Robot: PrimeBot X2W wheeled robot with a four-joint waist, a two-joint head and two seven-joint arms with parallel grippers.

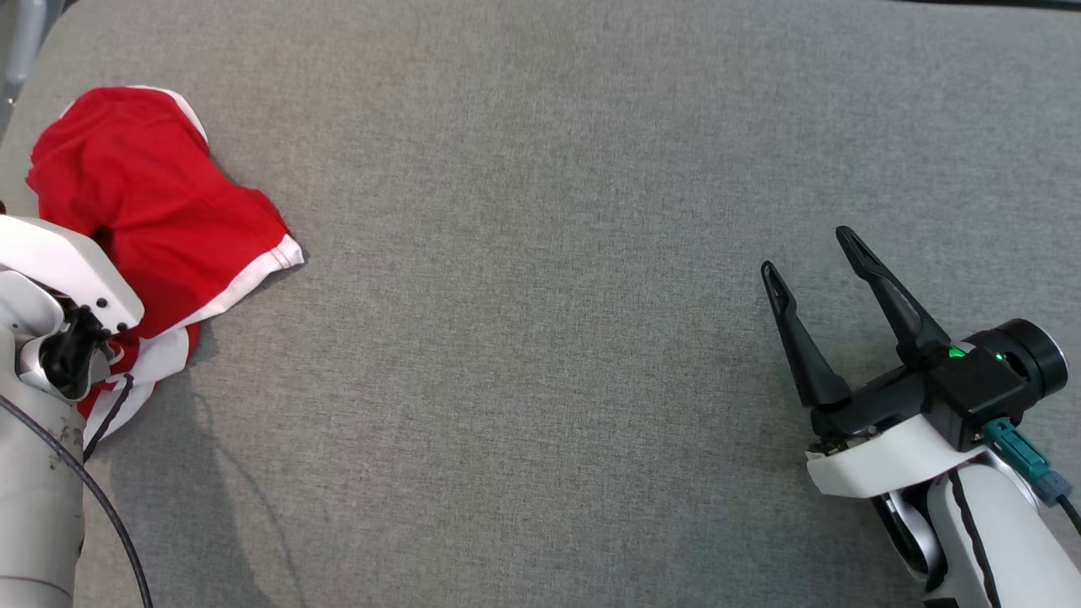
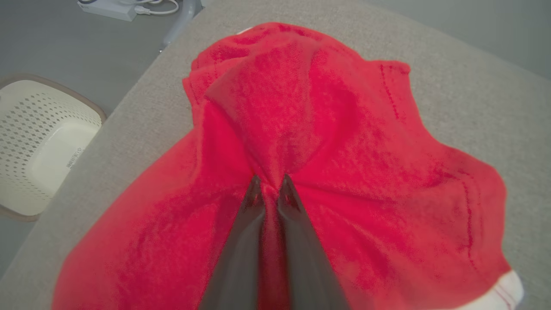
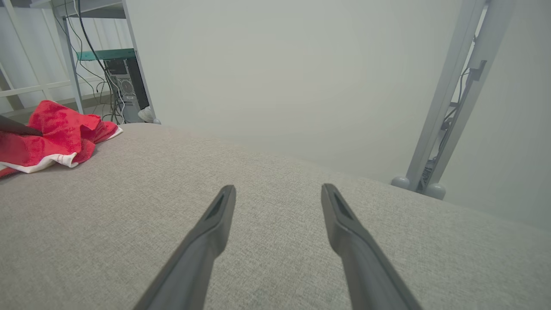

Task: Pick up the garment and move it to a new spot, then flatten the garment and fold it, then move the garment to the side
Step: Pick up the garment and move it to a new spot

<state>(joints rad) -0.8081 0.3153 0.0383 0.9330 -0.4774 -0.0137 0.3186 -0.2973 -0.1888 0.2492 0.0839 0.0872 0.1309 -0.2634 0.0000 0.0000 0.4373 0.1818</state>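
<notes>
Garment (image 1: 160,211) lies crumpled at far-left edge of grey surface (image 1: 549,380). L gripper (image 2: 270,186) is pinched on a red fold mid-pile. R gripper (image 1: 806,251) is spread wide, well apart to the right. You lift w/ L arm; free space lies rightward.

The grey surface (image 1: 540,380) lay open across its whole middle — easy passage. The crumpled red garment (image 1: 160,203) took up the far-left corner, the right gripper (image 1: 806,251) hovered low at the right, and a cream basket (image 2: 38,142) stood on the floor off the garment's edge.
</notes>
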